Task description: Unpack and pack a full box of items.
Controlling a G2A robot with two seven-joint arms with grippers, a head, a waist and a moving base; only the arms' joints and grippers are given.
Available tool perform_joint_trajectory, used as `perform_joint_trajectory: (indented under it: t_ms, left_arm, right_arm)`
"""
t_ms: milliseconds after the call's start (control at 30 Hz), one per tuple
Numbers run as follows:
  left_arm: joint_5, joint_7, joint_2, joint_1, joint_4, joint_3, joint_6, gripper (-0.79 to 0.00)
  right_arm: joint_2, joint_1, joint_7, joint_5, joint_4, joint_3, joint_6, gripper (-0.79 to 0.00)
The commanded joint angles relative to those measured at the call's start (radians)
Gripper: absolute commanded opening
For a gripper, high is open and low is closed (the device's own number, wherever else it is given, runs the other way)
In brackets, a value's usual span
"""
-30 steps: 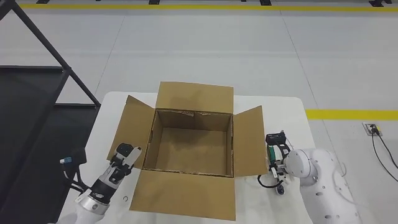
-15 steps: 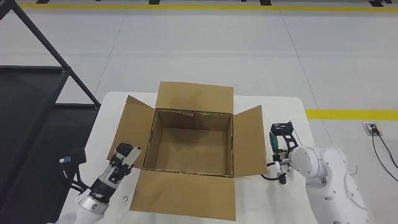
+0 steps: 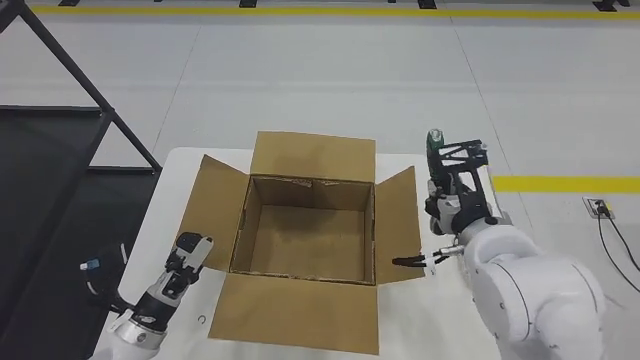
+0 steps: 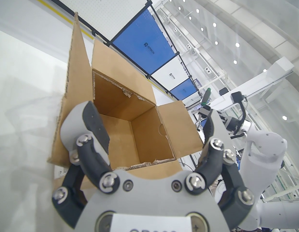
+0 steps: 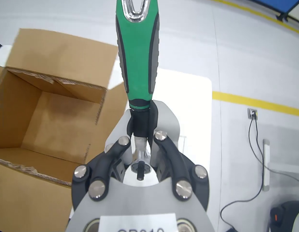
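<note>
1. Cardboard is what the box [image 3: 312, 155] is made of. It is set on the white table [image 3: 185, 165] with all four flaps folded outward. Its brown floor is seen from above, while the inside of its near wall is hidden behind the front flap.
2. A green-handled tool [image 5: 137, 49] is clamped by the right gripper [image 5: 141, 119] at the dark neck below the handle. It is held off the table, outside the box, beside the right flap.
3. The tool's round metal head shows between the fingers.
4. The left gripper [image 4: 150, 119] is spread wide with nothing between its fingers, and is held well above the table, at the left flap.
5. The left arm is cut off by the lower edge of the top view.
</note>
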Motion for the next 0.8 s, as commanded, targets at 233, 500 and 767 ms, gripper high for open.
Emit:
perform_joint_trajectory:
  t_ms: [233,500,767]
  left_arm:
    - [-0.022,0.018,-0.001,0.034,0.005,-0.03,-0.024,0.0]
    - [-0.041,0.021,-0.001,0.057,0.008,-0.057,-0.042,0.0]
    - [-0.048,0.007,-0.001,0.052,0.016,-0.06,-0.047,0.0]
  right_arm:
    - [-0.043,0.178,0.019,0.054,0.079,-0.268,-0.052,-0.785]
    - [-0.095,0.248,-0.065,-0.084,0.098,-0.434,0.113,-0.785]
    - [-0.127,0.263,-0.047,0.007,0.188,-0.481,0.05,-0.785]
